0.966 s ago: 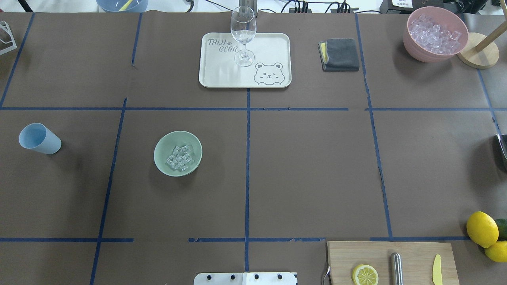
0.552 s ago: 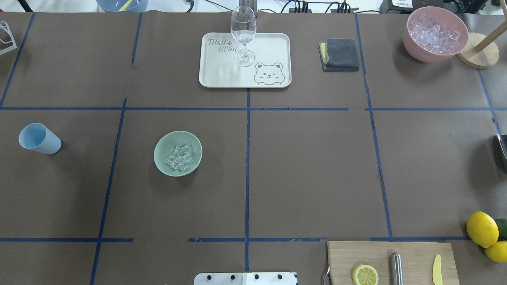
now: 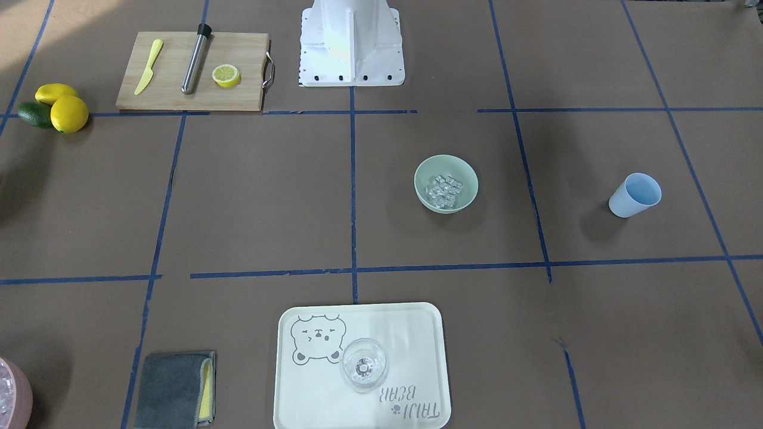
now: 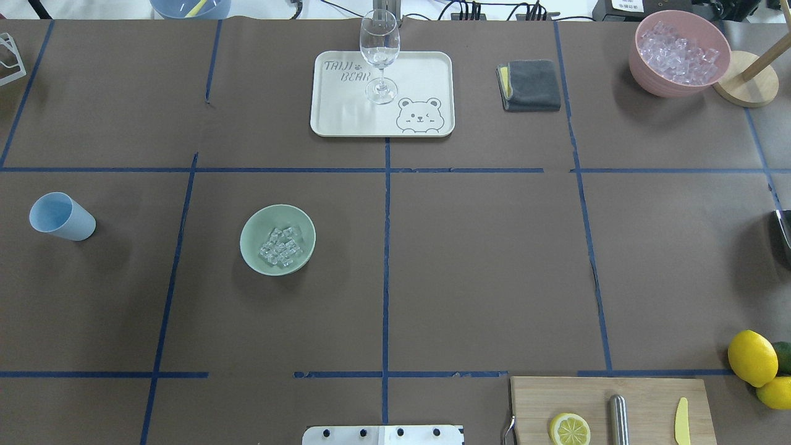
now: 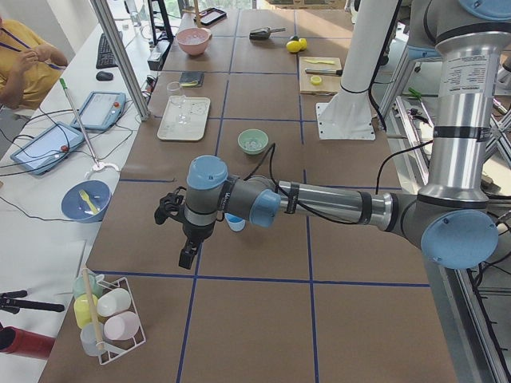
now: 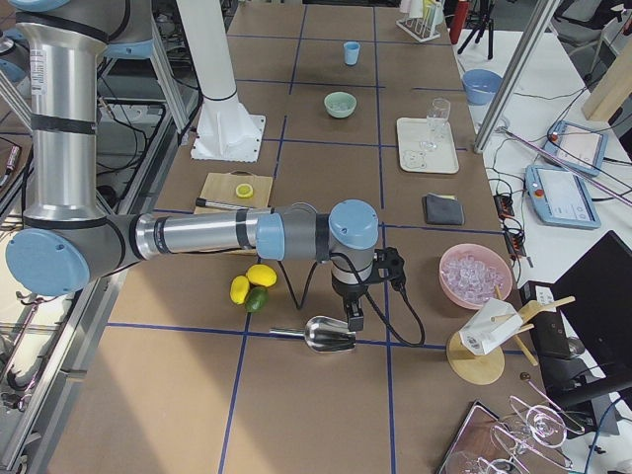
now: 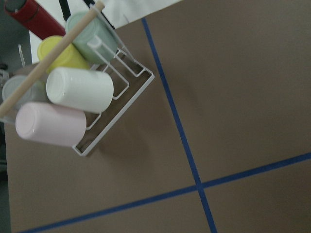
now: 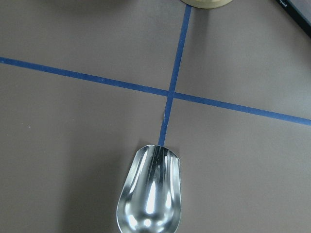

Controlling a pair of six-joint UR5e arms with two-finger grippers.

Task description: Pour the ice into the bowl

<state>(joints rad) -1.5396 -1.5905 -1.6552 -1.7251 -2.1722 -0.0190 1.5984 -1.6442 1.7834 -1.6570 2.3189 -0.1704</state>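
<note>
The mint-green bowl (image 4: 249,233) (image 3: 422,176) stands left of the table's middle, with a small heap of clear ice (image 4: 280,247) (image 3: 445,191) in its bottom. Neither gripper is near it. My left gripper (image 5: 188,258) hangs over the table's left end, past the light blue cup (image 4: 62,216), and shows only in the left side view, so I cannot tell whether it is open or closed. My right gripper (image 6: 354,318) hovers over a metal scoop (image 8: 150,194) (image 6: 327,336) lying empty at the right end. I cannot tell whether it is open or closed either.
A pink tub (image 4: 642,68) full of ice sits at the far right beside a wooden stand (image 4: 744,86). A tray (image 4: 420,74) with a wine glass (image 4: 379,55), a grey cloth (image 4: 531,84), a cutting board (image 4: 642,395), lemons (image 4: 752,357) and a cup rack (image 7: 80,92) stand around the edges.
</note>
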